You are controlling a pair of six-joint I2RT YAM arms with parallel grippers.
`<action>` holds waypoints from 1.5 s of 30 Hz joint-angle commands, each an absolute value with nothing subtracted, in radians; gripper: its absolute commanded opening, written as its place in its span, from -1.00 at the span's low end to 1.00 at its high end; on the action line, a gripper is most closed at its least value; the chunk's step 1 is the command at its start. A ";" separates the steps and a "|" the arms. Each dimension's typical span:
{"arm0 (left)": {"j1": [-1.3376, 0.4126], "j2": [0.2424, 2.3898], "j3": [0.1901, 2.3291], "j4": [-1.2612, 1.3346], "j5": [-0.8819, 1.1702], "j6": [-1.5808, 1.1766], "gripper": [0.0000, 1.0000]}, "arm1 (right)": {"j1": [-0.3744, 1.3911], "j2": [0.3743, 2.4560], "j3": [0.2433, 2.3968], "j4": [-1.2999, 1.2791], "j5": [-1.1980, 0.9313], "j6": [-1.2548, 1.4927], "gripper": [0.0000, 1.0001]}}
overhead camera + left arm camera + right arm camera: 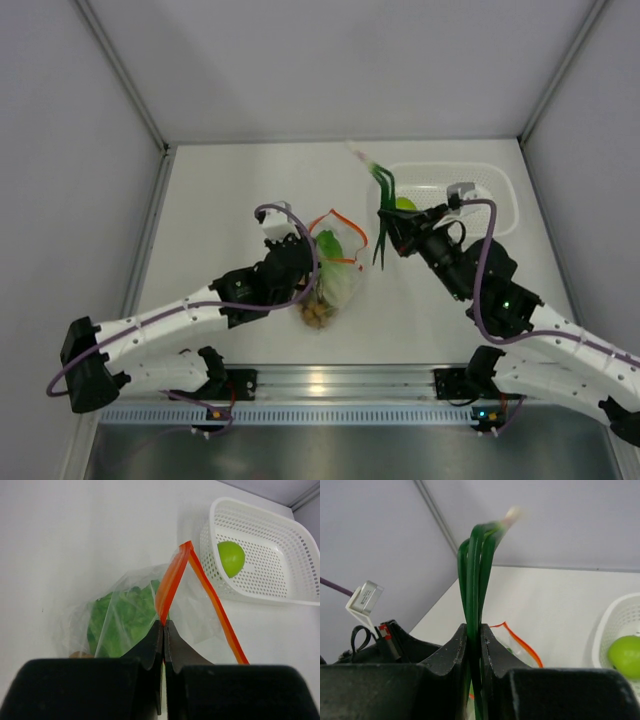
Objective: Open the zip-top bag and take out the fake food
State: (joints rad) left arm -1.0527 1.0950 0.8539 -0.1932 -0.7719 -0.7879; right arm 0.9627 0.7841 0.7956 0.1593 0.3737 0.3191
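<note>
L jaws, clenched on the orange zip strip [172, 582], hold the mouth of the zip-top bag [338, 262] up above the desk [230, 190]; lettuce [125, 615] & brown ball cluster [318, 316] inside. R jaws grasp long green stalks [476, 575], long axis upright, white bulb end on top. Basket [500, 180] w/ lime [231, 558] sits just right of & beyond R jaws, so R arm [480, 275] is nearer; prob. next: swing stalks over its rim. R arm reaches fwd-left, wrist raised. L arm [200, 305] stretches fwd-right, low.
</note>
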 commanded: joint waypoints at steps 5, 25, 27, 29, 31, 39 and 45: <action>-0.960 1.054 0.962 -0.247 -0.695 -0.680 -1.00 | 0.769 0.742 0.804 0.106 0.339 0.342 -1.00; -0.847 1.025 1.069 -0.403 -0.603 -0.512 -1.00 | 0.017 1.213 1.015 -0.270 -0.386 0.318 -1.00; -0.842 1.026 1.062 -0.403 -0.601 -0.515 -1.00 | 0.006 1.283 1.043 -0.291 -0.414 0.295 -1.00; -0.838 1.029 1.055 -0.405 -0.594 -0.517 -1.00 | -0.032 1.324 1.069 -0.322 -0.448 0.269 -1.00; -0.835 1.040 1.052 -0.403 -0.581 -0.518 -1.00 | -0.055 1.377 1.091 -0.356 -0.465 0.255 -1.00; -0.830 1.045 1.037 -0.400 -0.561 -0.523 -1.00 | -0.092 1.537 1.233 -0.463 -0.476 0.203 -1.00; -0.828 1.040 1.035 -0.399 -0.535 -0.526 -1.00 | -0.092 1.661 1.386 -0.596 -0.459 0.173 -0.99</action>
